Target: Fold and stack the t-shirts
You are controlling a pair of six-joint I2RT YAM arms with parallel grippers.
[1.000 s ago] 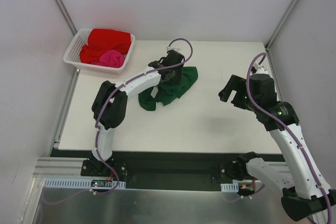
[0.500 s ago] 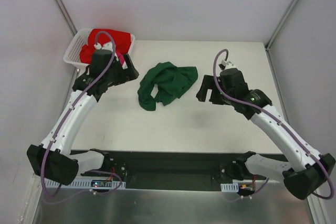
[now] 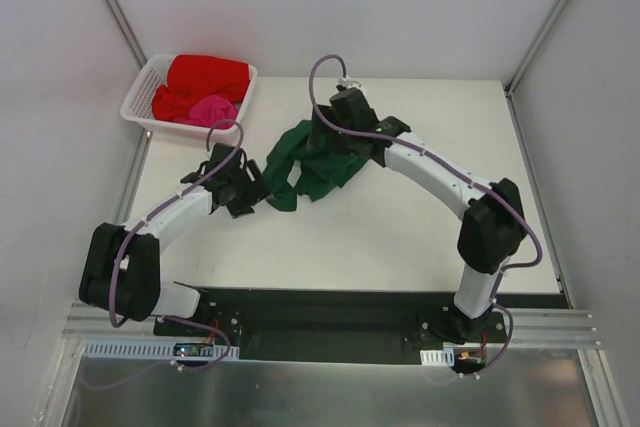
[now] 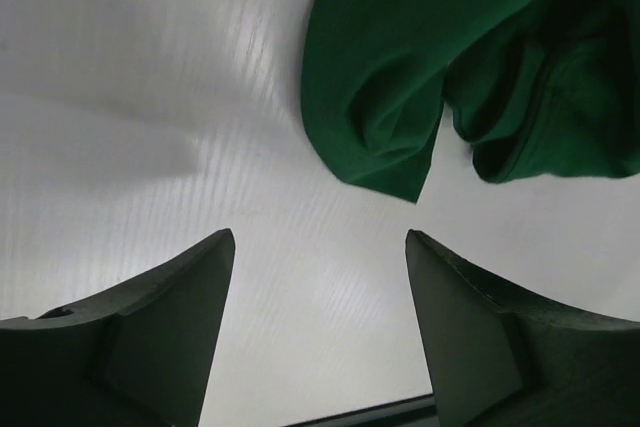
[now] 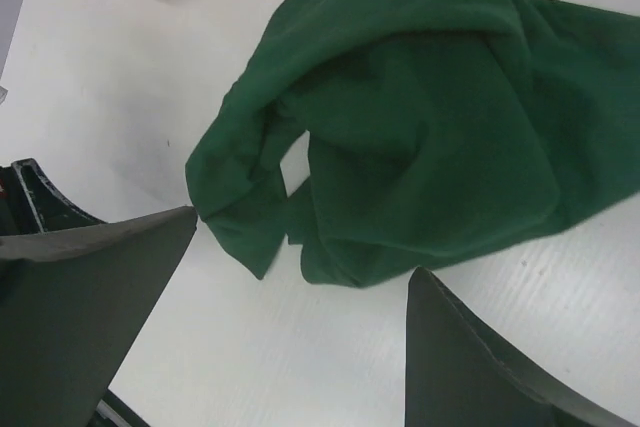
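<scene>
Crumpled dark green cloth t-shirt (image 3: 310,182) on white surface (image 3: 400,237); left gripper (image 4: 319,233) spread at its 8 o'clock, right gripper (image 5: 303,240) spread overhead.

The worktop (image 3: 400,237) is a plain white slab with faint ribbing across its surface. A dark green t-shirt (image 3: 325,172) lies directly on it, left of centre and toward the far edge. It is crumpled in loose folds, with a narrow bunched end trailing to the near left. A white lattice basket (image 3: 135,102) sits at the worktop's far-left corner, near the green t-shirt but not touching it.
</scene>
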